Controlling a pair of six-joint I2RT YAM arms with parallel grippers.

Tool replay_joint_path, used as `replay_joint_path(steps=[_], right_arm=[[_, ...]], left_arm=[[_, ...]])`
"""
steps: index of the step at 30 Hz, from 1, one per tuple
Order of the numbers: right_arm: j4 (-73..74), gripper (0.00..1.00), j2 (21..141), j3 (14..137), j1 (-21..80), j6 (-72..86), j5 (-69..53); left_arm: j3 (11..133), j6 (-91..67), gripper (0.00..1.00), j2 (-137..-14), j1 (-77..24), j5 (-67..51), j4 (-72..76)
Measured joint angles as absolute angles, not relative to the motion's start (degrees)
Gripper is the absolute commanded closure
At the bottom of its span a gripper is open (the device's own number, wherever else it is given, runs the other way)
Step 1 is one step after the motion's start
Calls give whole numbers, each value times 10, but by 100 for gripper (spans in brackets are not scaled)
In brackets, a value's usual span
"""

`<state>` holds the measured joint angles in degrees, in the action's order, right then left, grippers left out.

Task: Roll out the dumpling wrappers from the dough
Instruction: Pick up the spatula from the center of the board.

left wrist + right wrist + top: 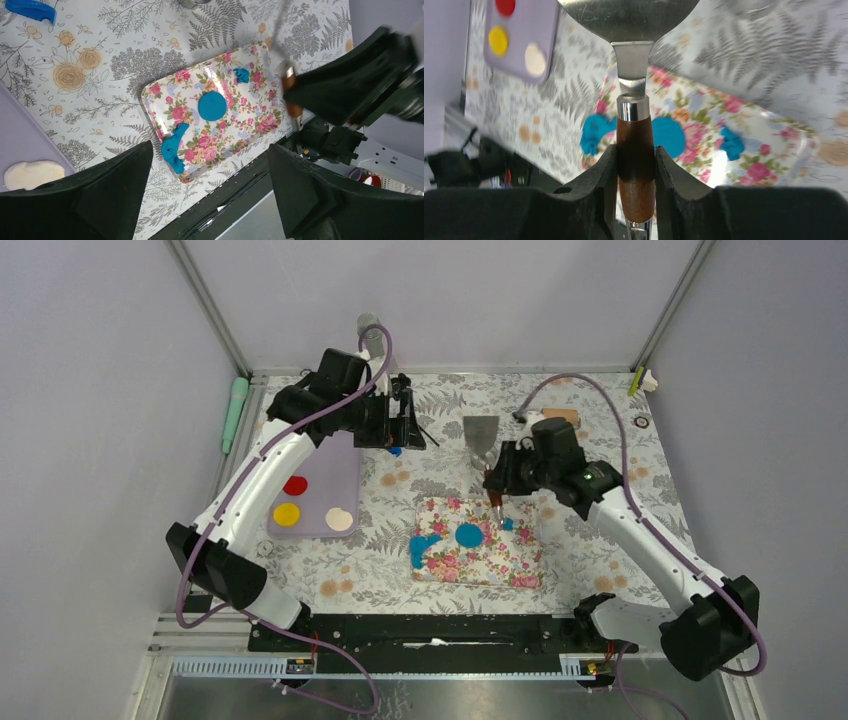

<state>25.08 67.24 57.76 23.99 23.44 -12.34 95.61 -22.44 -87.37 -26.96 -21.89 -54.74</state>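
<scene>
The top view looks steeply down from the near edge over the whole fern-printed tabletop [380, 570]. Both wrist views look down from nearer, past the left pincer [210, 147] and right pincer [635, 150]. All three share the pink floral rectangular mat [490, 562].

The left arm [262, 465] and the right arm [650, 545] are smooth white tubes with chunky black joints between them. A thin purple cable [180, 590] runs along each arm in loose loops. Each arm ends in a black, boxy wrist and a black claw. The left claw [400, 412] has two wide, flat black fingers [100, 200] with slanted tips. The right claw [636, 165] has thick black fingers [594, 185] with rounded inner edges, and one has a small round hole. A tiny green light [588, 478] glows on the right arm.
</scene>
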Motion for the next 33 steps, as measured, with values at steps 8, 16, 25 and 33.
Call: replay_joint_path(steps=[8,16,25,33], right_arm=[[301,100,699,591,387,191,-126],[317,100,706,596,430,178,-119],[315,100,690,586,431,166,-116],[319,100,663,562,433,148,-116]], left_arm=[[987,-220,6,-874,-275,-209,-574],[1016,-213,6,-900,-296,-205,-596],[1027,-203,11,-999,-332,-253,-609],[1026,-202,19,-1058,-323,-318,-603]])
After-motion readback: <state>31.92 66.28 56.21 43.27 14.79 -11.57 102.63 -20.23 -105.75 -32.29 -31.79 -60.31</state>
